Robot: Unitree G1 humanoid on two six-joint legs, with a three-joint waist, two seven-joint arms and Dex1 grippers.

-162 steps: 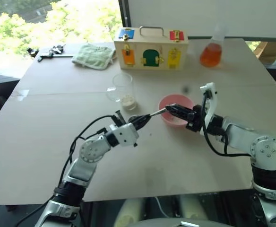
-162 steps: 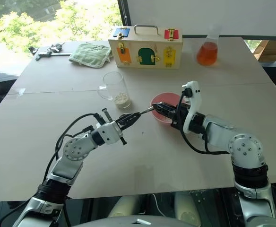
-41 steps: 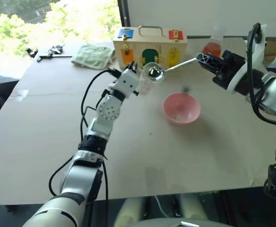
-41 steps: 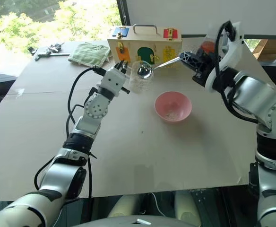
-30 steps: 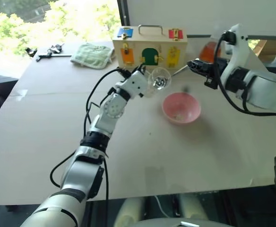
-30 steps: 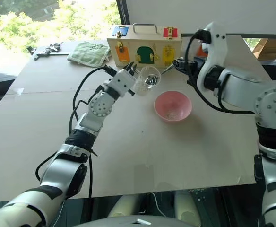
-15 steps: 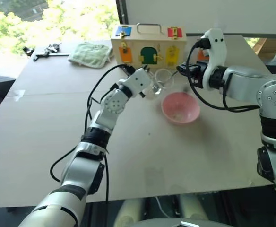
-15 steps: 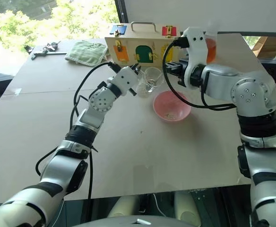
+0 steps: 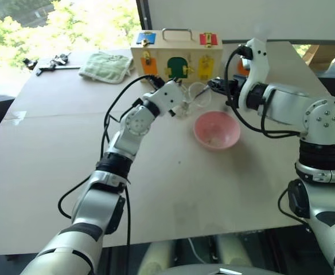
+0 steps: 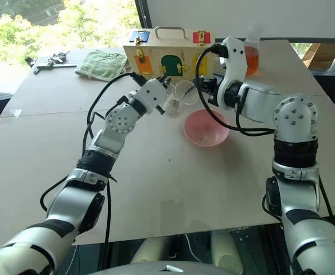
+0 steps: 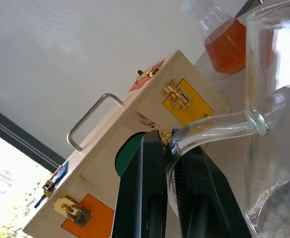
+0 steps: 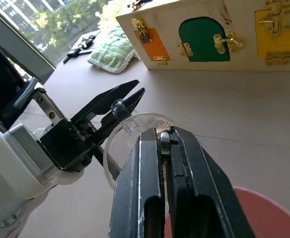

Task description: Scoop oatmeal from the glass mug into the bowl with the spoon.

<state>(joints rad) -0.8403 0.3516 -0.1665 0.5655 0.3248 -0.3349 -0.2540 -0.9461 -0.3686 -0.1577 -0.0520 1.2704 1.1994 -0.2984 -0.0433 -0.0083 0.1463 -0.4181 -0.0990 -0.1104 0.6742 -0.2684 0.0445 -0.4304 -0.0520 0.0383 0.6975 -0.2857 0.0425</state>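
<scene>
My left gripper (image 9: 178,96) is shut on the handle of the glass mug (image 9: 196,93) and holds it tilted above the table, mouth toward the right arm. In the left wrist view its fingers (image 11: 147,163) pinch the clear handle. My right gripper (image 9: 217,86) is shut on the spoon (image 12: 164,142), whose thin handle runs leftward into the mug's mouth (image 12: 135,124); the spoon's bowl is hidden inside the glass. The pink bowl (image 9: 216,130) sits on the table just below and right of the mug. A few pale oatmeal flakes (image 10: 203,137) lie in its bottom.
A wooden latch box (image 9: 176,54) stands right behind the mug. An orange-filled flask (image 10: 249,57) is at the back right, behind the right arm. A green cloth (image 9: 103,66) and a black clamp-like tool lie at the back left.
The mug has left the table and hangs tilted in my left gripper. Over the last second the right arm swung down and leftward, bringing the spoon from the mug's rim into the glass.
</scene>
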